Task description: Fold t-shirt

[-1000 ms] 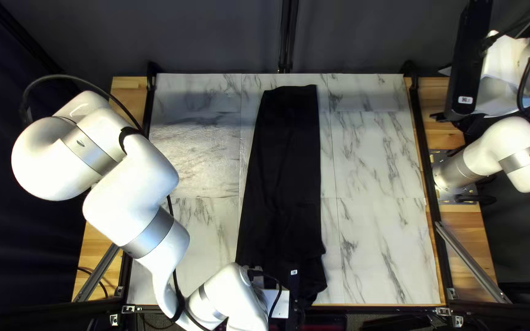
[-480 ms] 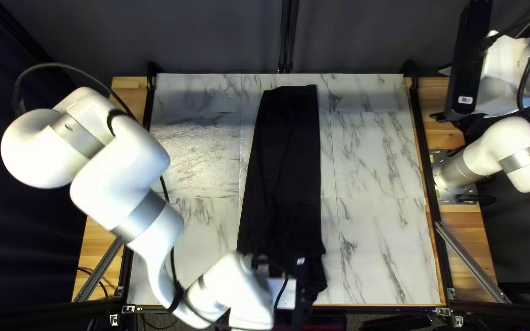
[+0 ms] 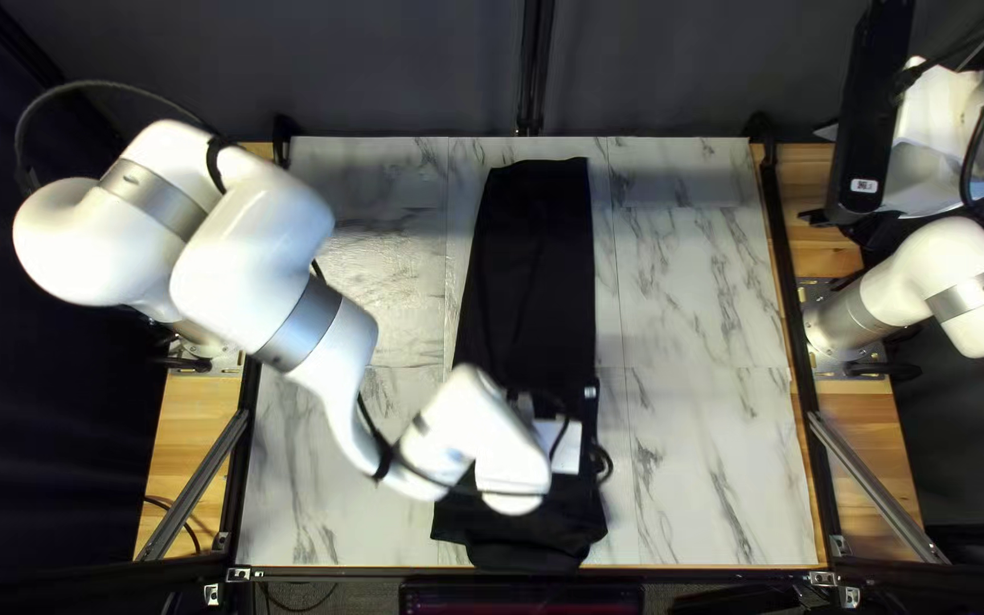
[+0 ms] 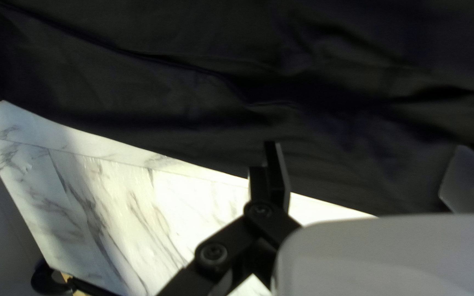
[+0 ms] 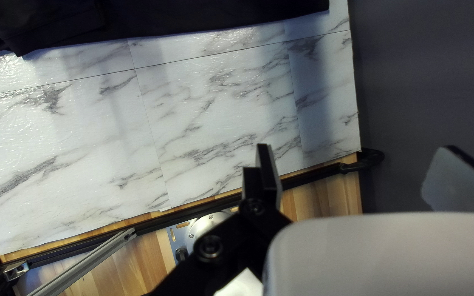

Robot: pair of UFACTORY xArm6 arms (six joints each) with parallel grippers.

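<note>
In the top left view my left gripper (image 3: 590, 401) is over the near half of the black t-shirt (image 3: 532, 268), its tips hidden. The shirt lies as a long narrow strip from near the far edge to the near edge, partly covered by the left arm. Seen from the left wrist, the gripper (image 4: 370, 171) is open with its fingers wide apart, and wrinkled black cloth (image 4: 138, 87) spreads ahead of it. My right gripper (image 3: 820, 216) hangs at the table's right edge; its wrist view shows the gripper (image 5: 360, 171) open, holding nothing, with the shirt (image 5: 165, 16) far ahead.
Marble-patterned tabletop (image 3: 697, 296) shows on both sides of the shirt. A black rail (image 3: 782, 262) and wooden strip (image 3: 874, 456) run along the right side. A metal brace (image 3: 879, 490) slants near the right front corner.
My left arm has moved from the near edge toward the far edge, its gripper now farther up over the shirt. The shirt's near end has come into view. The right arm has stayed still.
</note>
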